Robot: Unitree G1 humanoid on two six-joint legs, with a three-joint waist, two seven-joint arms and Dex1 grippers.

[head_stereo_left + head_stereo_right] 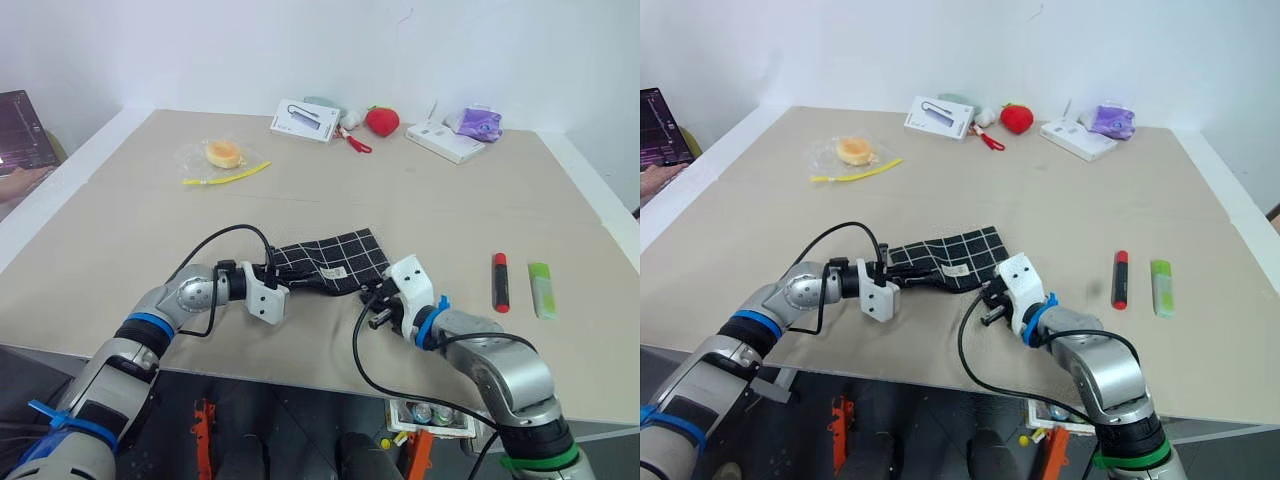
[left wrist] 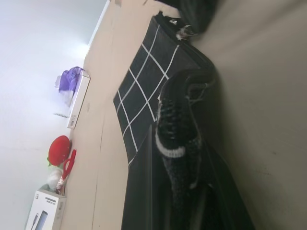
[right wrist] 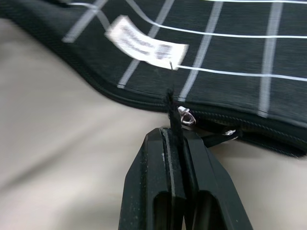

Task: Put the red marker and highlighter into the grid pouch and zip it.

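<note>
The grid pouch [image 1: 335,258] lies flat near the table's front edge, black with white lines and a small white label [image 3: 146,44]. My left gripper [image 1: 275,275] is shut on the pouch's left end. At the pouch's near right corner, my right gripper [image 3: 173,136] is shut on the black zipper pull cord [image 3: 169,108]. The red marker [image 1: 500,282] lies on the table to the right of the pouch. Just right of it, and parallel to it, is the light-green highlighter [image 1: 541,290]. Both lie apart from the grippers.
At the back stand a white box [image 1: 305,122], red-handled scissors [image 1: 357,142], a strawberry plush [image 1: 382,121] and a white box [image 1: 445,140] with a purple item [image 1: 475,123]. A bagged bun [image 1: 222,154] and a yellow strip [image 1: 228,176] lie back left. A person's hand rests by a laptop [image 1: 20,130].
</note>
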